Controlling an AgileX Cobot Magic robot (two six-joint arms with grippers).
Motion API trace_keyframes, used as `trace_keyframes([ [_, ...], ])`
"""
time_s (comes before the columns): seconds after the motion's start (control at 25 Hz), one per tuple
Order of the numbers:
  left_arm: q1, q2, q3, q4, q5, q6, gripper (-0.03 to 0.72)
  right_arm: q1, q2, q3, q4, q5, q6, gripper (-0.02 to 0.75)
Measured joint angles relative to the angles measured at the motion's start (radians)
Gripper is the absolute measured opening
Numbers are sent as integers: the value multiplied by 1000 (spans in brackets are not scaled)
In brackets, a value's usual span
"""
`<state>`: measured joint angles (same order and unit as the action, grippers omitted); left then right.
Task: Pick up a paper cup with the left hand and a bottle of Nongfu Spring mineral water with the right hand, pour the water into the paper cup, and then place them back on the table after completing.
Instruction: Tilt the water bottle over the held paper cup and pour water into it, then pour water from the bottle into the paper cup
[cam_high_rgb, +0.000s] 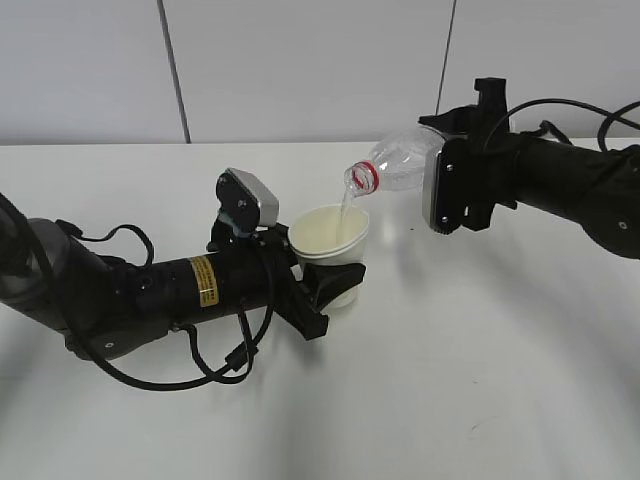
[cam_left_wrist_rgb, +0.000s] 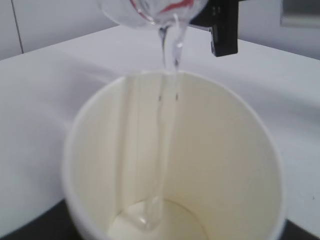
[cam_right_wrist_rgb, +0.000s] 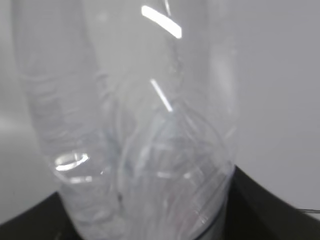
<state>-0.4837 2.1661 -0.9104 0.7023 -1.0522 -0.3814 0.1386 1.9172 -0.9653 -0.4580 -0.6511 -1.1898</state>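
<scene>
A cream paper cup (cam_high_rgb: 331, 240) is held above the white table (cam_high_rgb: 480, 380) by my left gripper (cam_high_rgb: 318, 285), which is shut on its lower body. My right gripper (cam_high_rgb: 448, 185) is shut on a clear plastic bottle (cam_high_rgb: 400, 165) with a red neck ring, tipped with its mouth over the cup's rim. A thin stream of water (cam_high_rgb: 345, 208) falls from the mouth into the cup. In the left wrist view the cup (cam_left_wrist_rgb: 225, 165) fills the frame, the water (cam_left_wrist_rgb: 165, 150) falls straight to its bottom and a little pools there. The bottle (cam_right_wrist_rgb: 140, 140) fills the right wrist view.
A pale wall (cam_high_rgb: 300, 60) with vertical seams runs behind the table's far edge. Black cables (cam_high_rgb: 215, 360) loop from the left arm onto the tabletop. The right arm (cam_high_rgb: 570, 185) reaches in from the right edge.
</scene>
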Motion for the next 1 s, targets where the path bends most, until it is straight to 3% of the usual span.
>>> trace_keyframes([
  [1.0,0,0,0,0,0,0,382,0,0,0,7,-7,-49,409],
])
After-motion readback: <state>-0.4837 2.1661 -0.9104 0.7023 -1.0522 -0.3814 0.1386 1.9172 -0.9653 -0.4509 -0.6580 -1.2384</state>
